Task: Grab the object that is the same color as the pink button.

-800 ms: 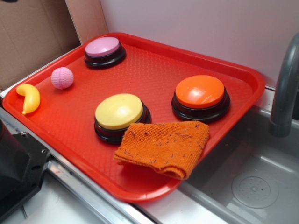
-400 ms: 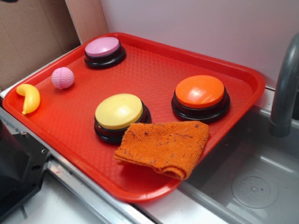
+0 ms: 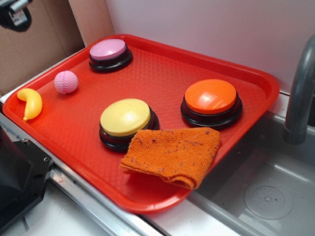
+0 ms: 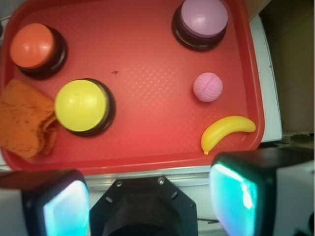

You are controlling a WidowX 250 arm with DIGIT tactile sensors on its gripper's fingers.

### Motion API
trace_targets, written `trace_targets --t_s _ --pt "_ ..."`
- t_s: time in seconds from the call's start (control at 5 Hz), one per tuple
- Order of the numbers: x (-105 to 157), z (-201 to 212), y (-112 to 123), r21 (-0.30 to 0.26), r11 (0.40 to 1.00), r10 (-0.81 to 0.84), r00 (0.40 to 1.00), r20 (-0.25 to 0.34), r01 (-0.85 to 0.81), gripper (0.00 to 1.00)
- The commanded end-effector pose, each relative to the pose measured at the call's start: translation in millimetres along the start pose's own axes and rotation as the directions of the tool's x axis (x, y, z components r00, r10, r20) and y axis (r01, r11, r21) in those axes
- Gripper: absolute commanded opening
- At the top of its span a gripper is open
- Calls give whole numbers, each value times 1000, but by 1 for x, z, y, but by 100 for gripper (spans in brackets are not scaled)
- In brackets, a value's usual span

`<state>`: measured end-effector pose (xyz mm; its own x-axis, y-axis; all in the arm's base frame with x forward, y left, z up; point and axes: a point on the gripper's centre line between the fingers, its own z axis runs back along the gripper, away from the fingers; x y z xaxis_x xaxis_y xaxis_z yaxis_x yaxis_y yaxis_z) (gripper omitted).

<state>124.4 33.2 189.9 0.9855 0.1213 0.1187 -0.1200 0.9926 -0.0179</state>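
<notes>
In the exterior view, a red tray (image 3: pixel 162 73) was seen resting beside a grey sink basin (image 3: pixel 266 191), with a grey faucet post (image 3: pixel 300 93) at the right edge. The pink ball (image 3: pixel 66 82) lay on the tray near its left rim, between the pink button (image 3: pixel 110 54) behind it and the yellow toy banana (image 3: pixel 30 102) nearer the front. The ball was touched by neither. A yellow-topped button (image 3: pixel 126 120) stood near the middle front of the tray, and an orange cloth (image 3: pixel 174 155) was laid against its base and over the tray's front rim. An orange-topped button (image 3: pixel 211 102) stood further right. Only a small dark part of the gripper (image 3: pixel 15 12) was visible at the top left corner, well apart from the ball; its finger state could not be told from this view.

In the wrist view, the tray was seen from above. The gripper (image 4: pixel 147 196) was held over the counter edge outside the tray's near rim, its two fingers (image 4: pixel 238 191) spread wide apart with nothing between them. The pink ball (image 4: pixel 207 87) was seen on the tray's right side, apart from the gripper, with the pink button (image 4: pixel 203 19) beyond it and the banana (image 4: pixel 226 132) just in front. The yellow-topped button (image 4: pixel 82 105), the orange-topped button (image 4: pixel 33 46) and the cloth (image 4: pixel 24 120) were seen on the left.
</notes>
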Motion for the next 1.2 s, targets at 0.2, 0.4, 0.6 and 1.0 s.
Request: trace_targets --t_s 0.2,0.4,0.6,1.0 --pt "29 -65 68 216 947 227 970 82 -239 100" --pt "35 -88 83 225 930 272 955 116 -292 100" --pt "47 -108 89 205 935 264 955 135 -288 100" --pt "63 -141 92 215 949 198 968 154 -229 100"
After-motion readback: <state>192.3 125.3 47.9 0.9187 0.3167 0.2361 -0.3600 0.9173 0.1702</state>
